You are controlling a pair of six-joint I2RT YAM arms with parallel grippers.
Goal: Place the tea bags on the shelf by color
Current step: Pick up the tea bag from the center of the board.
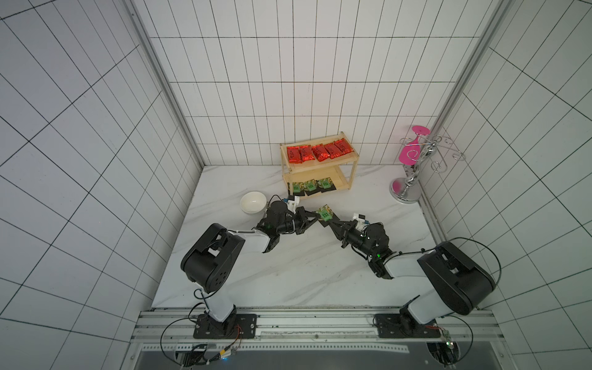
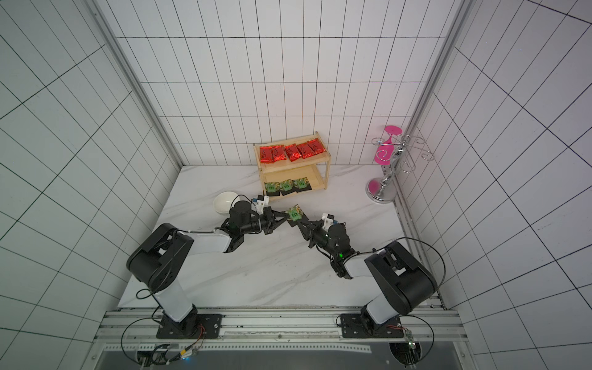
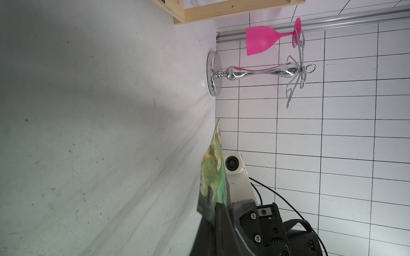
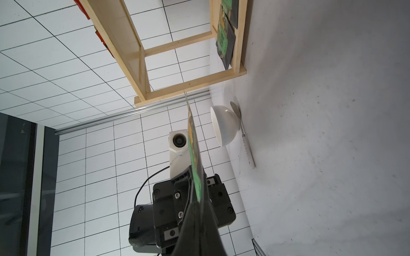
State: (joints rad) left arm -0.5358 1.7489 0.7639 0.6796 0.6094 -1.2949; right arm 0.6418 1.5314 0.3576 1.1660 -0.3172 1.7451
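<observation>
In both top views the two arms meet over the middle of the marble counter [image 1: 288,272], in front of the wooden shelf [image 1: 354,173]. A single green-label sachet [image 1: 325,214] hangs between them, clear of the surface. The left gripper [image 1: 315,217] has its jaws pinched on the near left edge of it, and the right gripper [image 1: 332,223] has its jaws closed on the dark corner opposite. The same top views show the shelf's upper tray carrying five red foil packets [image 1: 317,153] in a row and the lower tray holding three sachets [image 1: 309,186] side by side along the front rim. The left wrist view shows the held sachet edge-on [image 3: 214,172], slightly bowed, with the chrome stand [image 3: 255,72] and its hanging pink glass [image 3: 261,40] beyond. Only the right wrist view shows a spoon [image 4: 245,141] lying on the counter just beside the white bowl [image 4: 224,126]. In the top views the left arm hides that spot.
</observation>
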